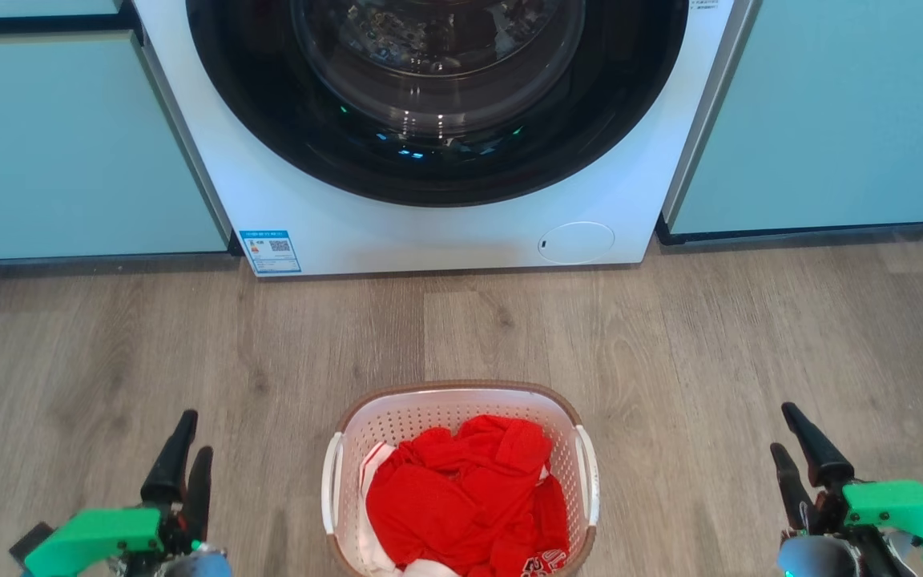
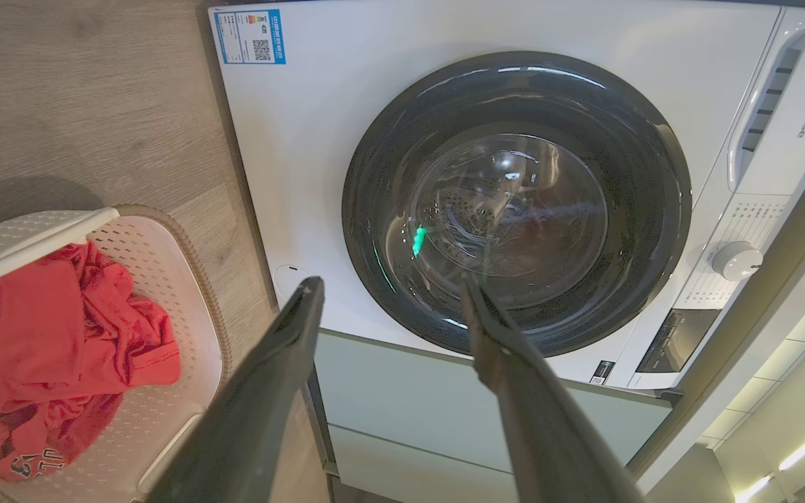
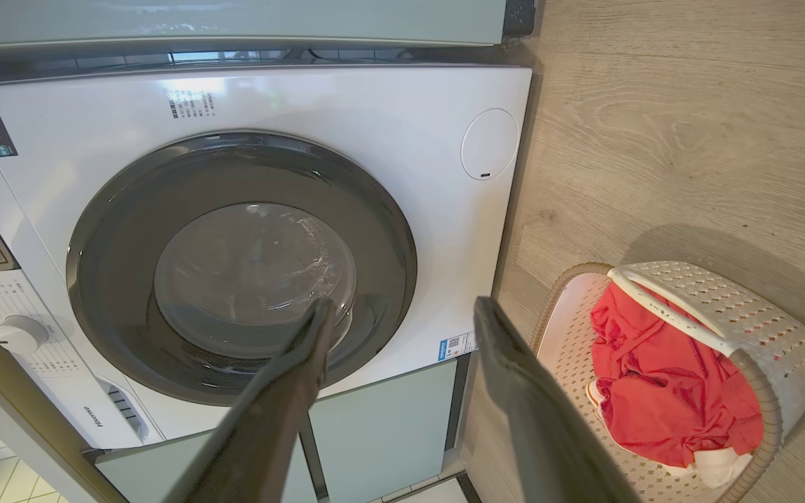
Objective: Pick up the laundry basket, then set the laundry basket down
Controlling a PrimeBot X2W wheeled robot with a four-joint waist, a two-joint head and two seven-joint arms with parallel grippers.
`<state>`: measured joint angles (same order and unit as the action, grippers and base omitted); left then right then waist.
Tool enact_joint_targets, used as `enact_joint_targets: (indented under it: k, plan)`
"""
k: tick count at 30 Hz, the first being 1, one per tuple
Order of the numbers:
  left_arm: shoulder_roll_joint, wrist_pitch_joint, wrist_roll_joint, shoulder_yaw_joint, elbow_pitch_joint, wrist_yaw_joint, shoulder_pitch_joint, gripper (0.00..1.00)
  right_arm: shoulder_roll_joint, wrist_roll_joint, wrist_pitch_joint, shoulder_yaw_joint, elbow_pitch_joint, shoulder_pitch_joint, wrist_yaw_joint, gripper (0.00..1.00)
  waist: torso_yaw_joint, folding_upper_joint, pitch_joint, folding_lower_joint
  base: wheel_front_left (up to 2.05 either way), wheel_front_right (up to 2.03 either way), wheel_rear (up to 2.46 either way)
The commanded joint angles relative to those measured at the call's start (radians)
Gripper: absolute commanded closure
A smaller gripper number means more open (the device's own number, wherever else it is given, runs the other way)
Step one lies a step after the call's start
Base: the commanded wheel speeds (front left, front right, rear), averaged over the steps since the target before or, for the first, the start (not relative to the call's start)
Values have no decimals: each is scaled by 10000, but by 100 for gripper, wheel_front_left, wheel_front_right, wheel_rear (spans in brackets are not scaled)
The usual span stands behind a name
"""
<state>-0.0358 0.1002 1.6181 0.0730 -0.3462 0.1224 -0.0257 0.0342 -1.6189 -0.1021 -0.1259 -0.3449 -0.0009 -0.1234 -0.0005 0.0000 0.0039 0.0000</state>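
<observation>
The basket (image 1: pixel 381 405) stands on the floor (image 1: pixel 670 336) in front of the washer (image 1: pixel 429 232), apart from it, with clothes (image 1: pixel 461 497) lying in it. The left gripper (image 1: pixel 196 434) hangs to the basket's left and the right gripper (image 1: pixel 782 428) to its right, both well apart from it, fingers pointing toward the washer. The left cabinet (image 1: pixel 69 144) and the right cabinet (image 1: pixel 830 112) flank the washer, just beside it.

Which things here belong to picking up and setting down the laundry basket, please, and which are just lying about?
Job: laundry basket; left gripper and right gripper, both open, either side of it.
Just about: red clothes in the basket; washer; pale green cabinets; wood floor.
</observation>
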Motion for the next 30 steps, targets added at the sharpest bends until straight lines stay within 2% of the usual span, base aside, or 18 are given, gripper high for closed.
enact_joint_targets:
  k: [1,20,30]
  plan:
    - [-81,-55,-52,1,347,6,537,0,40,70,73,12,366,-402,-4,0,0,0,4,0,0,0,0]
    - [-91,-642,-798,230,600,19,761,0,60,966,660,42,827,-472,-15,0,-14,0,48,0,0,0,0]
    - [-96,-936,-1485,440,1038,25,912,0,70,2257,953,48,1292,-633,-21,0,-2,0,64,0,0,0,0]
